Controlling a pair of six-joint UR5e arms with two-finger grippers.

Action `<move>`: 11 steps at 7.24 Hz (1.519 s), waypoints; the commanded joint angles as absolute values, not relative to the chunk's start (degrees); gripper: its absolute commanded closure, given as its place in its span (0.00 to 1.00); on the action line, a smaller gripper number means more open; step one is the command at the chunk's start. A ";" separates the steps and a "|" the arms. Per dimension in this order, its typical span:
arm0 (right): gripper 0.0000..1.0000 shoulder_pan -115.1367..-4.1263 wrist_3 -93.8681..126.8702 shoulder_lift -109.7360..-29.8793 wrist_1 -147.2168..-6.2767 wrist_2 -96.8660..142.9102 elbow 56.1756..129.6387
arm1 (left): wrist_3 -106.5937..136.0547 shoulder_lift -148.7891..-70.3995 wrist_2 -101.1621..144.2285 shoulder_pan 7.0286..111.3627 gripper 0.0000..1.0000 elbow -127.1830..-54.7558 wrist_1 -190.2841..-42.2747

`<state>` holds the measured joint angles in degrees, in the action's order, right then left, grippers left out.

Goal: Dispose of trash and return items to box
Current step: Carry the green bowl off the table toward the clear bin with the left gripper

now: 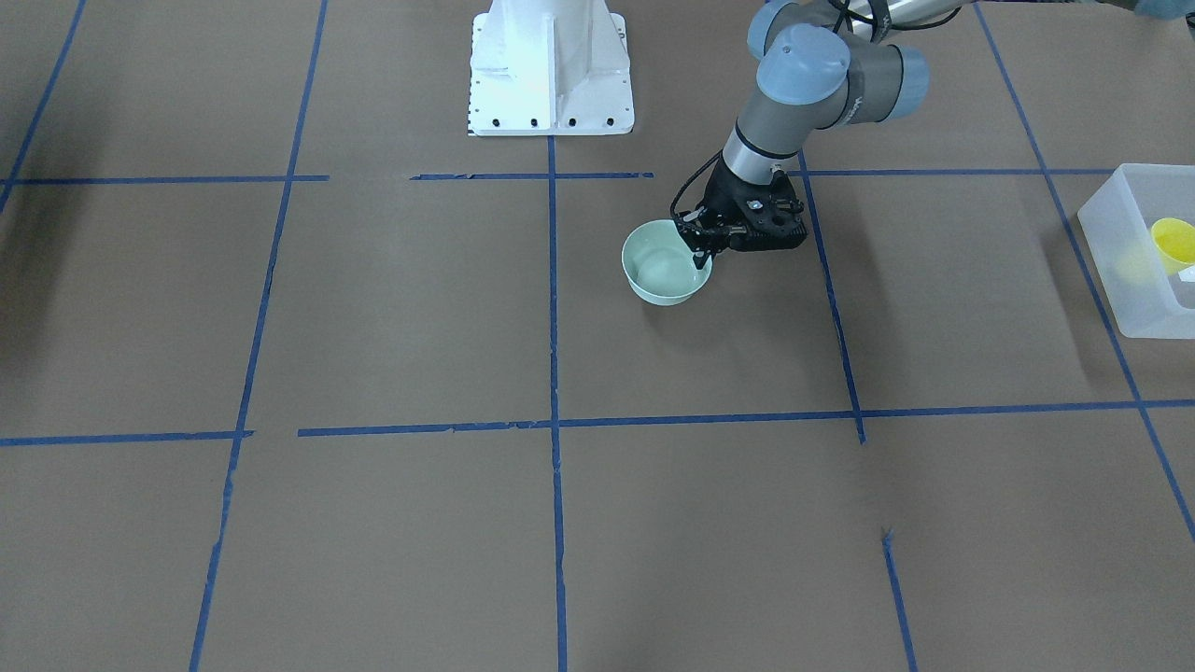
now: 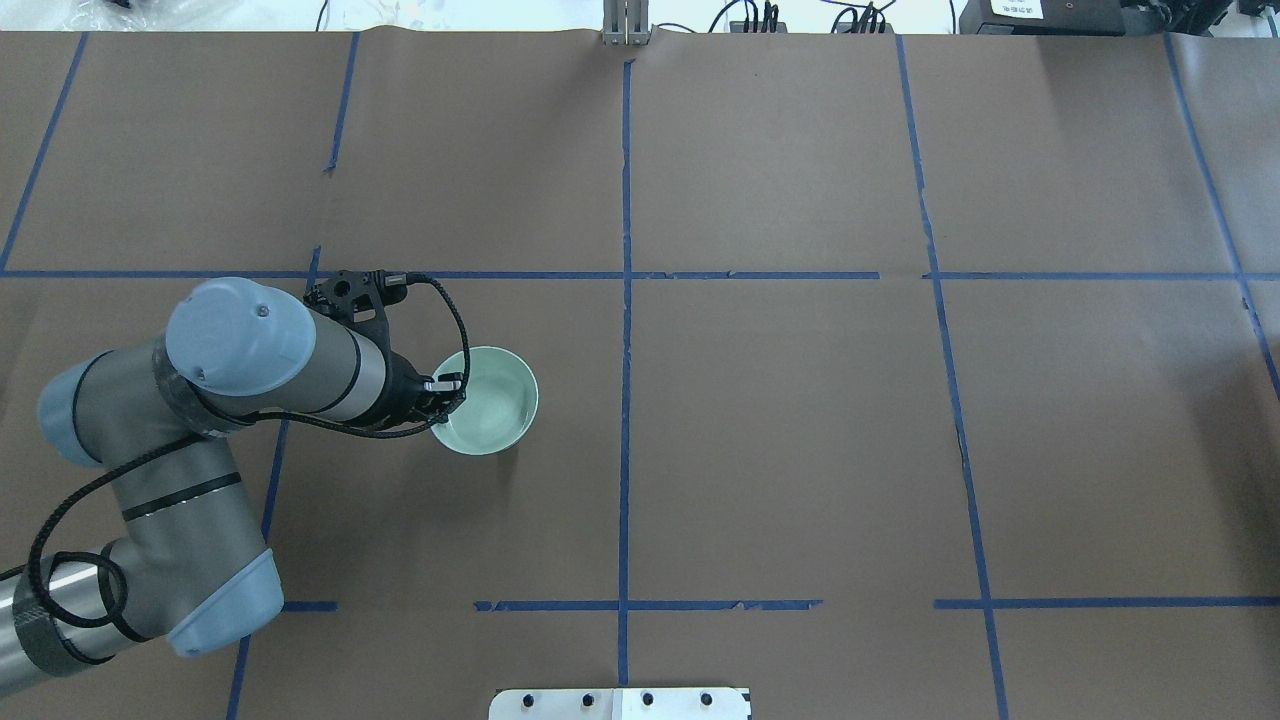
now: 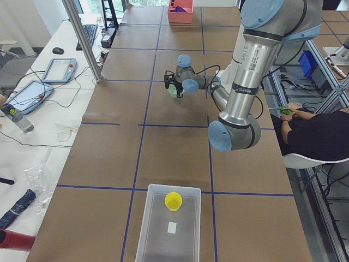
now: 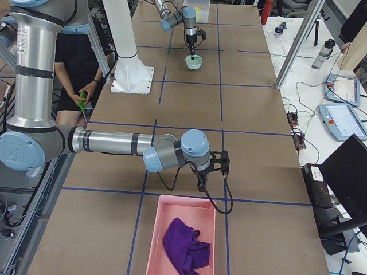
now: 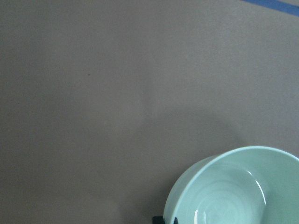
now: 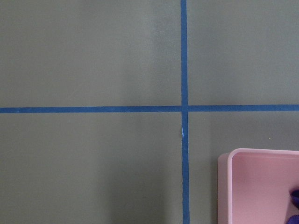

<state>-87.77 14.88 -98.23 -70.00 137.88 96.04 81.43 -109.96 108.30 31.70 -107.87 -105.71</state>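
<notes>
A pale green bowl (image 1: 665, 271) sits left of the table's middle in the overhead view (image 2: 495, 405). My left gripper (image 1: 700, 247) straddles the bowl's near rim and looks shut on it (image 2: 445, 388). The left wrist view shows the bowl (image 5: 238, 186) at the lower right with one dark fingertip just outside its rim. The yellow cup (image 1: 1173, 241) lies inside the frosted-white box (image 1: 1116, 271) at the table's left end (image 3: 173, 201). My right gripper (image 4: 202, 182) hovers by a pink tray; I cannot tell whether it is open or shut.
The pink tray (image 4: 182, 198) holds a purple cloth (image 4: 182, 243) at the table's right end, and its corner shows in the right wrist view (image 6: 225, 186). The white robot base (image 1: 551, 75) stands at the table's edge. A seated person (image 3: 313, 131) is behind the robot.
</notes>
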 commanded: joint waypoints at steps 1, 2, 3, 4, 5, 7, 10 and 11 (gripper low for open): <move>0.00 -85.45 14.24 -98.17 -70.31 137.29 96.41 | 80.69 -110.13 111.78 40.12 1.00 -113.36 -98.55; 0.00 -84.73 14.85 -98.09 -70.83 137.46 96.68 | 77.46 -110.13 113.97 42.43 1.00 -113.55 -98.35; 0.00 -84.73 14.77 -98.17 -75.19 137.72 99.03 | 74.73 -109.69 115.82 43.58 1.00 -113.55 -98.35; 0.00 -85.34 14.24 -98.35 -80.19 137.81 102.79 | 72.18 -109.17 116.27 46.38 1.00 -113.64 -98.35; 0.00 -85.60 13.72 -98.52 -81.90 137.90 104.57 | 67.20 -107.16 118.19 50.15 1.00 -113.82 -98.35; 0.00 -86.65 9.77 -99.49 -82.00 138.43 103.81 | 55.97 -102.77 120.05 56.83 1.00 -113.91 -98.35; 0.00 -88.33 8.88 -100.02 -82.09 140.89 103.18 | 33.75 -96.35 127.32 70.16 1.00 -110.76 -98.26; 0.00 -88.33 8.88 -100.37 -81.92 140.89 103.27 | 24.87 -94.07 128.14 75.79 1.00 -108.05 -98.26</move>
